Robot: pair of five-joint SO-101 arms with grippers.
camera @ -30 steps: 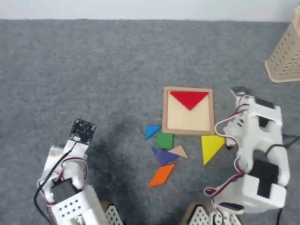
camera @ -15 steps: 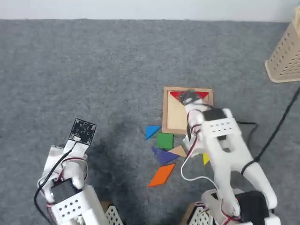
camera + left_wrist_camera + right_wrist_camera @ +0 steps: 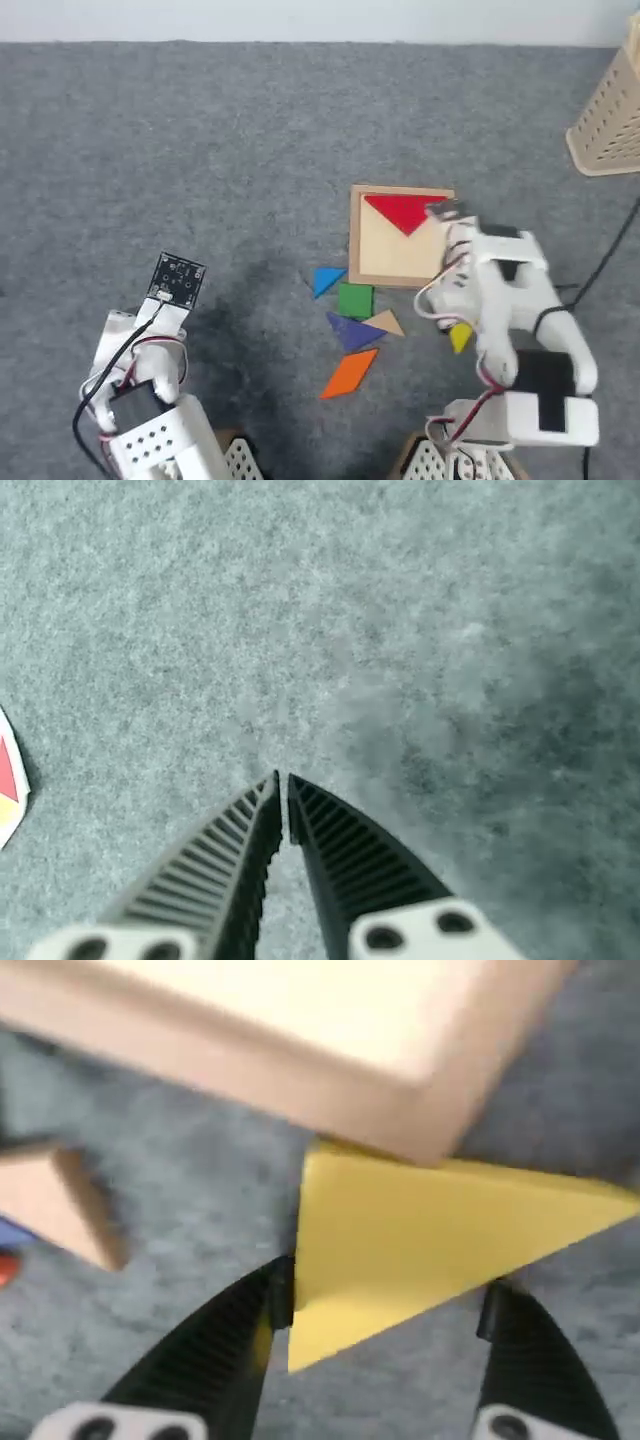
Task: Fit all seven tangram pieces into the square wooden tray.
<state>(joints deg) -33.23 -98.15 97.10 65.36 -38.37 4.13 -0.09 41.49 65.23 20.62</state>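
Observation:
The square wooden tray (image 3: 400,255) lies mid-table with a red triangle (image 3: 405,211) in its far side. My right arm (image 3: 500,290) hangs over the tray's near right corner, and part of the yellow triangle (image 3: 460,337) peeks out beneath it. In the right wrist view my right gripper (image 3: 388,1285) is open, one finger on each side of the yellow triangle (image 3: 420,1230), which lies against the tray's corner (image 3: 400,1030). Blue (image 3: 325,280), green (image 3: 353,300), purple (image 3: 352,332), tan (image 3: 388,322) and orange (image 3: 348,372) pieces lie on the carpet. My left gripper (image 3: 283,780) is shut over bare carpet.
A beige slatted basket (image 3: 610,110) stands at the far right edge. My left arm (image 3: 140,380) sits at the near left, well apart from the pieces. Grey carpet covers the whole table up to a white wall at the back.
The right arm swung from the tray's right side across the tray, then back and down over the yellow triangle. The left arm has not moved.

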